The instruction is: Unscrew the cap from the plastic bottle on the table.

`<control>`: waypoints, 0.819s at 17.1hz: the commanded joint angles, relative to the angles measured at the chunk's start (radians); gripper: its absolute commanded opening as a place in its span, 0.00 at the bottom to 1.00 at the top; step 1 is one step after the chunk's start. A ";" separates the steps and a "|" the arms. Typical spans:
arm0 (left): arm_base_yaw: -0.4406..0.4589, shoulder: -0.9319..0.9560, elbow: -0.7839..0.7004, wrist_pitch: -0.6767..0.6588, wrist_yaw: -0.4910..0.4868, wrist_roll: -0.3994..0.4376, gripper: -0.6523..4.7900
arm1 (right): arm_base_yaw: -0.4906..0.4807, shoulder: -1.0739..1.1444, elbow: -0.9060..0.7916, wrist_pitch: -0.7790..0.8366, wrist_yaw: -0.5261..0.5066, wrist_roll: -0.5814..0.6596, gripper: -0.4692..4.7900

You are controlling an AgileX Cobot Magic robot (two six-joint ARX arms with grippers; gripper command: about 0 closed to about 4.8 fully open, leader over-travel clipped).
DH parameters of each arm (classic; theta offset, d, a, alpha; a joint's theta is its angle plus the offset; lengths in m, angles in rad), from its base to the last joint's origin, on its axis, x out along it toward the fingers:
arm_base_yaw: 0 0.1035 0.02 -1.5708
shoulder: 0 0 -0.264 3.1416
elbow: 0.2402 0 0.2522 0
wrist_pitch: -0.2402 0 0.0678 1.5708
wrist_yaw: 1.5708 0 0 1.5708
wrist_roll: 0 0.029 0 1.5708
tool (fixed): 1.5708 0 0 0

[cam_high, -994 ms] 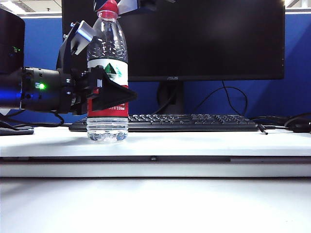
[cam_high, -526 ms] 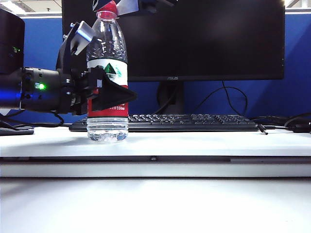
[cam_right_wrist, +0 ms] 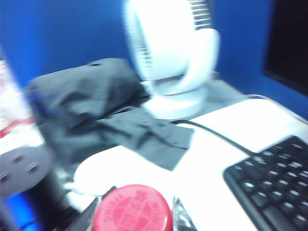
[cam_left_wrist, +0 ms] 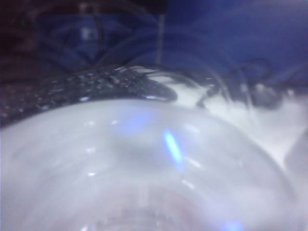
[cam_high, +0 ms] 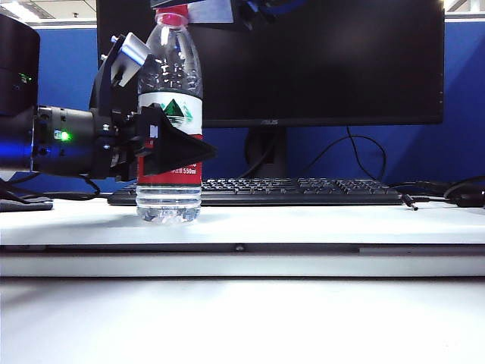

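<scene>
The left gripper (cam_high: 163, 144) clamps the plastic bottle (cam_high: 169, 114) at the table's (cam_high: 303, 224) nine o'clock side, bracing it upright, while the right gripper (cam_high: 189, 9) pinches the red cap (cam_right_wrist: 133, 208) from above, seemingly to twist it.

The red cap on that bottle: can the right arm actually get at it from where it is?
Probably yes. The right gripper already sits around the cap, nothing in between, while the left gripper steadies the plastic bottle lower down.
</scene>
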 commanded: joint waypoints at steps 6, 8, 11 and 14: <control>-0.001 0.006 -0.003 -0.046 -0.001 -0.008 0.72 | -0.058 0.014 -0.003 -0.033 -0.347 -0.070 0.36; -0.001 0.006 -0.003 -0.046 -0.001 -0.008 0.72 | -0.069 0.014 -0.003 -0.030 -0.369 -0.085 0.36; -0.001 0.006 -0.003 -0.046 -0.002 -0.008 0.72 | -0.097 0.021 -0.003 -0.028 -0.425 -0.084 0.36; -0.001 0.006 -0.003 -0.046 -0.003 -0.008 0.72 | -0.093 0.025 -0.003 0.006 -0.380 -0.079 0.54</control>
